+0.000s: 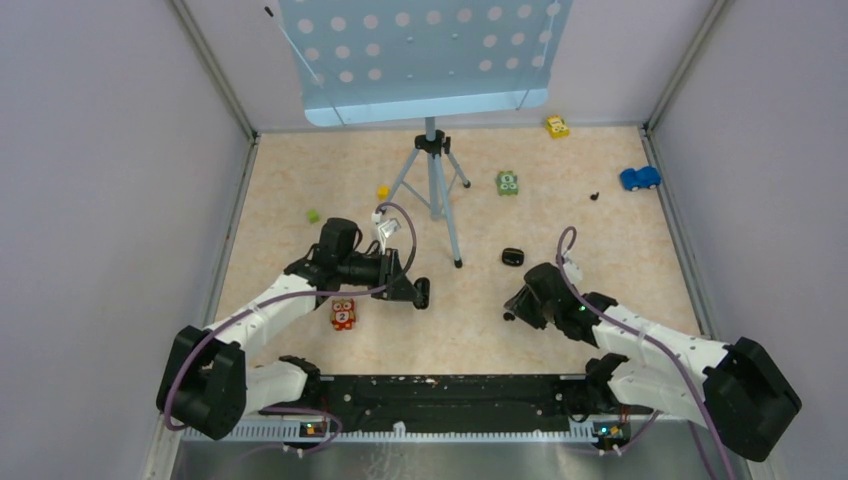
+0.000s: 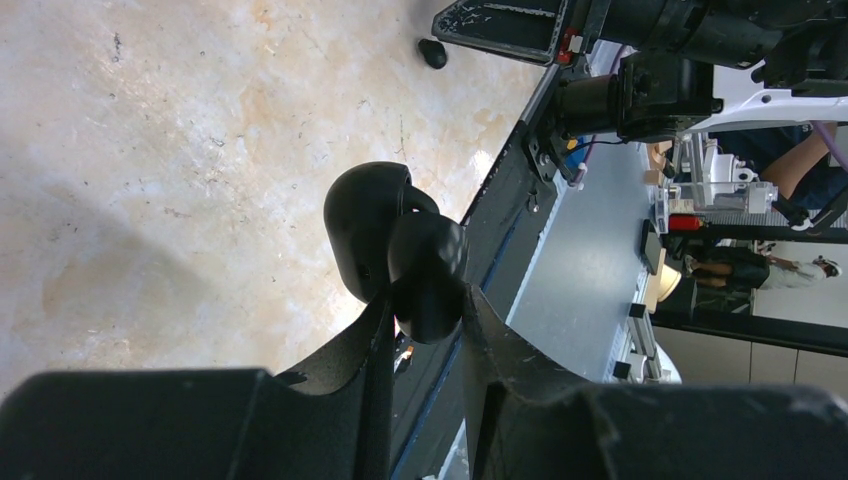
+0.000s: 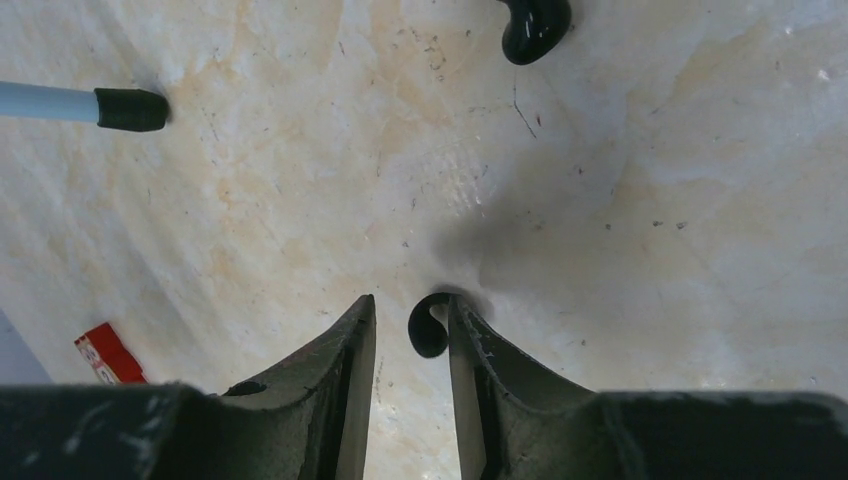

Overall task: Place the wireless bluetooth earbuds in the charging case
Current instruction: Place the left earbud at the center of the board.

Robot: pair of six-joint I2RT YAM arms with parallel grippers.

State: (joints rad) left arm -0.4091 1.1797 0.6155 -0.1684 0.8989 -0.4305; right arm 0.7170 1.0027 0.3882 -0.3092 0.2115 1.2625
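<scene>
- Jaws of the left gripper pinch the charging case, left of the table's middle.
- It is black, smooth and round, like two lumps joined.
- Jaws of the right gripper are spread a little, low over the table.
- One tiny black curly earbud lies between them, touching one jaw, right of the middle.

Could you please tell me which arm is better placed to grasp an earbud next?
Right. The right gripper, jaws parted, straddles a tiny black curled earbud lying on the table. The left gripper is shut on the black rounded charging case, so it looks occupied.
</scene>
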